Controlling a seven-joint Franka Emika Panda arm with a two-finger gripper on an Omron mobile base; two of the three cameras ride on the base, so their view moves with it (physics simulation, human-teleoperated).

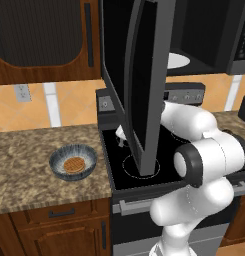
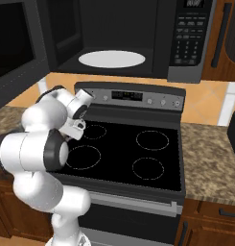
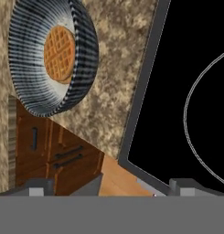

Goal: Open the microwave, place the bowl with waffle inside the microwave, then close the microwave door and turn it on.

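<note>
The microwave (image 2: pixel 138 29) hangs above the stove with its white turntable plate (image 2: pixel 111 59) in plain sight. The microwave door (image 1: pixel 144 90) stands swung wide open and juts out over the stove's left side. On the granite counter left of the stove sits the blue-grey bowl (image 1: pixel 73 162) with the waffle (image 1: pixel 73 164) lying flat in it. The hand view looks down on the bowl (image 3: pixel 54 55) and the waffle (image 3: pixel 60 52) from above the stove's left edge. My gripper (image 3: pixel 113 187) is open, holds nothing, and is well clear of the bowl.
The black stove top (image 2: pixel 123 153) lies under the arm, with its control panel (image 2: pixel 133 96) behind. The granite counter (image 1: pixel 24 165) carries the bowl, above wooden drawers (image 1: pixel 59 220). The open door overhangs the stove close to my arm. A dark object (image 2: pixel 234 134) stands on the right counter.
</note>
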